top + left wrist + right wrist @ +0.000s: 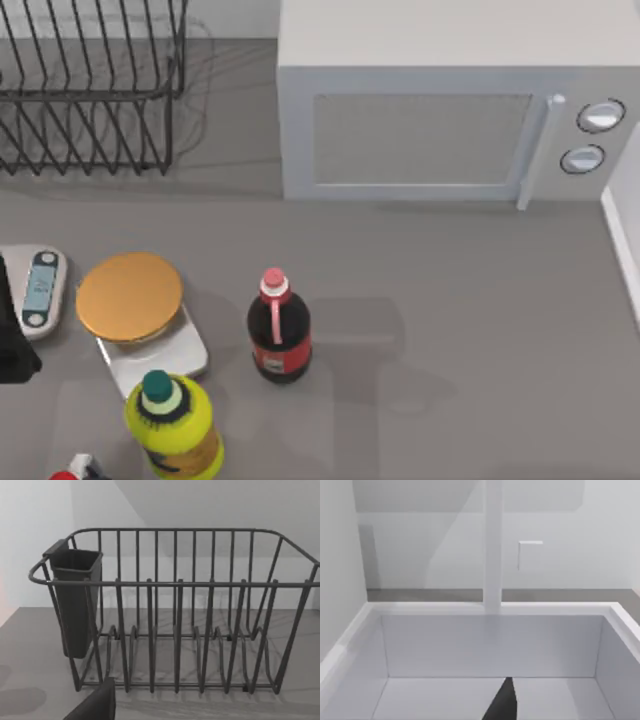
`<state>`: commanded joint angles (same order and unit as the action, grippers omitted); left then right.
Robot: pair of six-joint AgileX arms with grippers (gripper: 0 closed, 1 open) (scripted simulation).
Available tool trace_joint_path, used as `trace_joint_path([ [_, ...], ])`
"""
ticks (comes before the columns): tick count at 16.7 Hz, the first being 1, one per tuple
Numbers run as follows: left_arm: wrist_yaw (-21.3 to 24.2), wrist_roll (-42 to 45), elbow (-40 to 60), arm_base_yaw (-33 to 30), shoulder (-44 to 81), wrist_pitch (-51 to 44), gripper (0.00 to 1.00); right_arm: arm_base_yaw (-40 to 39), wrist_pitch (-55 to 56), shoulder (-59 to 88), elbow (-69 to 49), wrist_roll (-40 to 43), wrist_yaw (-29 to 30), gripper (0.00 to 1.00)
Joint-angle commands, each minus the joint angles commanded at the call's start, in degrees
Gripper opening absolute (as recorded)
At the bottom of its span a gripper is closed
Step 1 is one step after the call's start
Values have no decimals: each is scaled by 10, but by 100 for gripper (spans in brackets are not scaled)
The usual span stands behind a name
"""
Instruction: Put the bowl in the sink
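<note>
Right gripper point(502, 704) above the sink point(485, 645), bowl's place uncertain.
I cannot tell where the bowl is, nor whether either of the 2 grippers grips anything. The left gripper point(95, 705) faces the dish rack point(175, 610) at the table's left. To do the step well, I'd find the bowl first, grip its rim, keep it level, and lower it well inside the basin walls.

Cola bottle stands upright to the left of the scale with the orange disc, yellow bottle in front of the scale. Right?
Not quite. The top view shows the cola bottle upright to the right of the scale with the orange disc, not left. The yellow bottle is in front of the scale, as you said.
</note>
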<state>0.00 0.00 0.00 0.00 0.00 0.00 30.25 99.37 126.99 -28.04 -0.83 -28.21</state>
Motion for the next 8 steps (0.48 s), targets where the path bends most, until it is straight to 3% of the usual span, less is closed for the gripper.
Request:
trace_joint_path([
  [2,0,0,0,0,0,0,100,0,0,0,0,0,0,98],
  [8,0,0,0,0,0,0,100,0,0,0,0,0,0,100],
])
